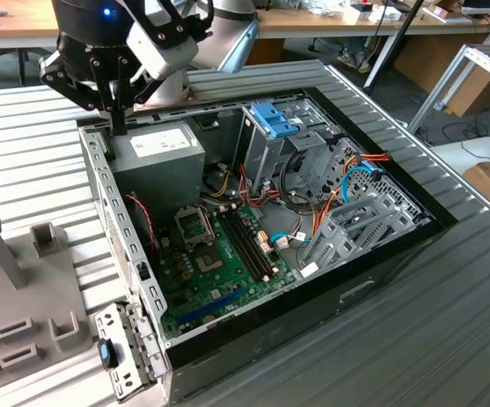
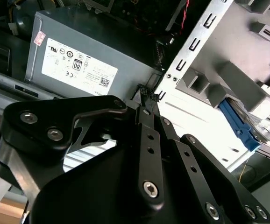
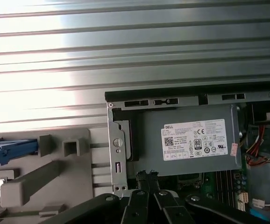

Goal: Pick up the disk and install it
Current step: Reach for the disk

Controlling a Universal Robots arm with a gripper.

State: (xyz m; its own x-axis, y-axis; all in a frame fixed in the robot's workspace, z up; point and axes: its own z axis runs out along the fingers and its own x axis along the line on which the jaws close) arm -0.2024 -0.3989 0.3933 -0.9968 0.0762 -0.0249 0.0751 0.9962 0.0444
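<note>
Over the far corner of the open computer case point(image 1: 431, 222), on the exterior view's left, the black gripper point(image 1: 116, 127) hangs pointing down beside the grey power-supply box point(image 1: 156, 153). Its tips sit near the edge of the case's metal side wall point(image 1: 114, 220), close to the box's white sticker. In both wrist views the two fingers point(image 2: 143, 116) are pressed together at their tips with nothing between them, and they hover near the spot where the box meets the side wall.

From where I stand, the disk point(image 1: 126, 354) is well apart from the gripper. It sits outside the case, in a grey plastic fixture on the exterior view's left, almost wholly out of that view. What shows is a silver metal face with a blue rail along one side. It does not touch the case wall.

Inside the case, a green motherboard point(image 1: 215, 263) lies on the floor. A metal drive cage point(image 1: 266, 161) with a blue latch point(image 1: 272, 119) on top stands beyond it. Everything rests on a ribbed metal table point(image 1: 448, 339).
</note>
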